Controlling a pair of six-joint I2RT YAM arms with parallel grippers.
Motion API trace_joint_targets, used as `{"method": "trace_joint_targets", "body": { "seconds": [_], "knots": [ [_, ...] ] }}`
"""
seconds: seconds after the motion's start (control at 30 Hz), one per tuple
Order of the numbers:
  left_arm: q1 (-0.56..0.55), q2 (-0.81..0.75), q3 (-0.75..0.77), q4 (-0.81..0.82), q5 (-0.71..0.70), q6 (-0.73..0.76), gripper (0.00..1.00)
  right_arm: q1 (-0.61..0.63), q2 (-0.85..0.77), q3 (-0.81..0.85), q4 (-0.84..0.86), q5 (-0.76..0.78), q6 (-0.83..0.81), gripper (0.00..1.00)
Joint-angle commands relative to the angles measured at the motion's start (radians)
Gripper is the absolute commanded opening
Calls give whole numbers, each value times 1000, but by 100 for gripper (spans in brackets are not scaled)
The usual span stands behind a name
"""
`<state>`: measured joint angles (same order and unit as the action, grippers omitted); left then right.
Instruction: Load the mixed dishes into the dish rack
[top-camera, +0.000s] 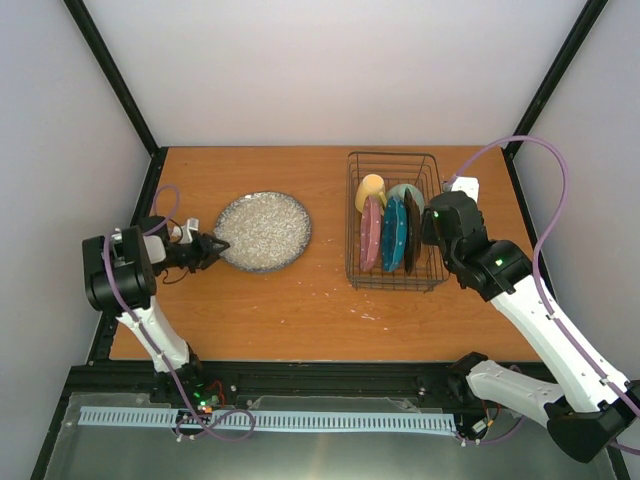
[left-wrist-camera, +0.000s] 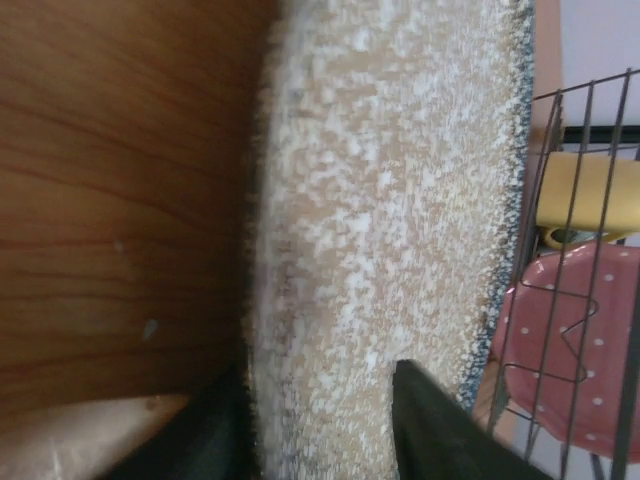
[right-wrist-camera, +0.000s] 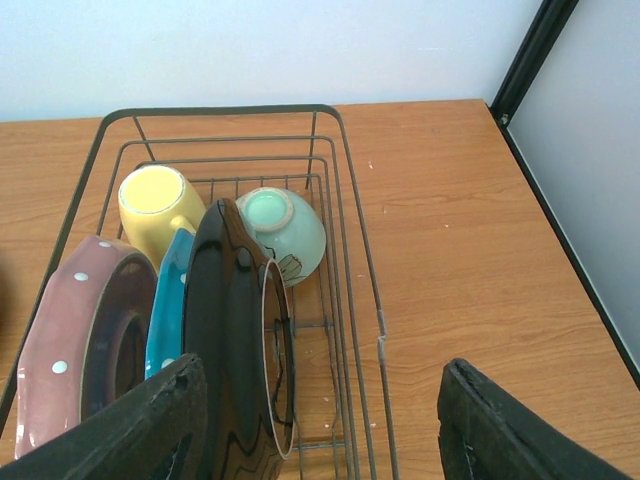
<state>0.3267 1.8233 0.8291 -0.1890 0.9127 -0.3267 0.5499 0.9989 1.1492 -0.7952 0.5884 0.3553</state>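
The grey speckled plate (top-camera: 262, 231) lies flat on the wooden table (top-camera: 300, 310), left of centre and well apart from the dish rack (top-camera: 393, 154). It is the only dish outside the basket. The left gripper (top-camera: 210, 250) sits at the plate's near-left rim. In the left wrist view its two dark fingers (left-wrist-camera: 435, 435) straddle that edge, one over the speckled face and one outside the rim by the tabletop. Whether they pinch the rim or only bracket it cannot be told.

In the rack, towards the right side of the table, three plates stand on edge side by side. They are the pink dotted plate (top-camera: 371, 235), the teal dotted plate (top-camera: 394, 232) and the dark plate (top-camera: 411, 235) with its thin cream foot ring. Behind them, at the far end, the yellow mug (top-camera: 370, 188) stands on end. The small mint-green bowl (top-camera: 405, 192) rests beside it, foot ring turned towards the right wrist camera.

The right gripper (top-camera: 432, 228) hovers just right of the rack, beside the dark plate. Its jaws are spread wide with nothing between them.
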Motion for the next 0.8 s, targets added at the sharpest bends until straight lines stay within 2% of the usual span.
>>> {"method": "trace_joint_targets", "body": {
  "seconds": [0.0,0.03,0.13,0.4,0.63,0.67,0.77],
  "knots": [
    [-1,81,21,61,73,0,29,-10,-17,-12,29,0,-7,63],
    [0,94,22,62,87,0,20,-10,-13,-12,31,-4,-7,63],
    [-1,115,25,66,116,2,1,-11,-7,-14,35,-17,-4,63],
    [0,38,-4,131,179,-19,1,-11,-1,-14,54,-35,-12,63],
    [-1,-116,-23,284,316,-140,1,-12,0,-14,95,-74,-33,63],
    [0,-137,-16,298,331,-152,1,-12,0,-15,103,-84,-37,62],
    [-1,-195,9,335,373,-190,1,-11,-5,-22,130,-117,-49,50]
  ]
}}
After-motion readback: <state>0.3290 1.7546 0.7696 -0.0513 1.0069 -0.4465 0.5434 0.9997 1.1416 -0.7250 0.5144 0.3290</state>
